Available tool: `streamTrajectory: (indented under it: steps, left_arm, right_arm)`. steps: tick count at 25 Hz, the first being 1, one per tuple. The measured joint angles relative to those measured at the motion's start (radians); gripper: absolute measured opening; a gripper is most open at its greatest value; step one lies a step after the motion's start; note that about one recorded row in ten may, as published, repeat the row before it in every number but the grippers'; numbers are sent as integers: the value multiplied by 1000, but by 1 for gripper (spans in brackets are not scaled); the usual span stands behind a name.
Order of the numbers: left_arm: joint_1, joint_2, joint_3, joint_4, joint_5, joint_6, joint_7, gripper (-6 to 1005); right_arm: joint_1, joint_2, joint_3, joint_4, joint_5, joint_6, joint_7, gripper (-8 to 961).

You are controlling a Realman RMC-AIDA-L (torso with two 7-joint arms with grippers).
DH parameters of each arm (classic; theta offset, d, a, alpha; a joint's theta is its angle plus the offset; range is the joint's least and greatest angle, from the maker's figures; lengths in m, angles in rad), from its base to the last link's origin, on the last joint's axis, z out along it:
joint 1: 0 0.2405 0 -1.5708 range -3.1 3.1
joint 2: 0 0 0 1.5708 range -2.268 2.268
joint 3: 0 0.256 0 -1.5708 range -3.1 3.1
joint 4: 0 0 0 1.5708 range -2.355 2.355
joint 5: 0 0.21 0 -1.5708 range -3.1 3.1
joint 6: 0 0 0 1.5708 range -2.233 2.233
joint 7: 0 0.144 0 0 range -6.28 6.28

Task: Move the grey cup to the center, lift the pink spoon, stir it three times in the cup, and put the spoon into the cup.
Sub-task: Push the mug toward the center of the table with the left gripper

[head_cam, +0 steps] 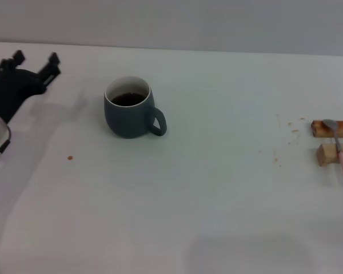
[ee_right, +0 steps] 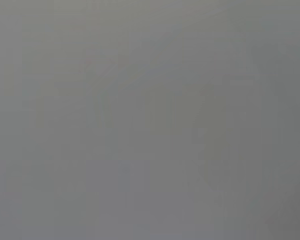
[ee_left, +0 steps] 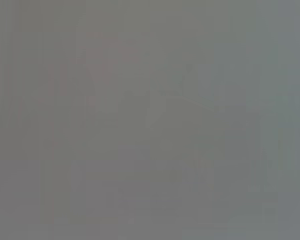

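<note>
The grey cup (head_cam: 130, 114) stands upright on the white table, left of the middle, with dark liquid inside and its handle turned toward the right front. The pink spoon (head_cam: 339, 149) lies across two small tan wooden blocks at the far right edge, its silver bowl pointing away from me. My left gripper (head_cam: 35, 63) is at the far left, above the table and well left of the cup, its two fingers apart and empty. My right gripper is out of view. Both wrist views show only flat grey.
Two tan wooden blocks (head_cam: 330, 128) (head_cam: 334, 154) hold the spoon at the far right. Small brown specks (head_cam: 70, 157) (head_cam: 276, 159) dot the white table (head_cam: 217, 200). A grey wall runs behind the table's far edge.
</note>
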Motion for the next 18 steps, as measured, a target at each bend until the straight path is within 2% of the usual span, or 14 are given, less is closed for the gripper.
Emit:
streamTrajectory:
  steps: [7, 18]
  left_arm:
    - [-70, 11, 86, 4, 18, -147, 13, 846]
    - [-108, 21, 124, 2, 17, -245, 28, 847]
  right_arm:
    - [-11, 1, 0, 1, -26, -6, 35, 797]
    - [-5, 3, -24, 3, -27, -3, 46, 795]
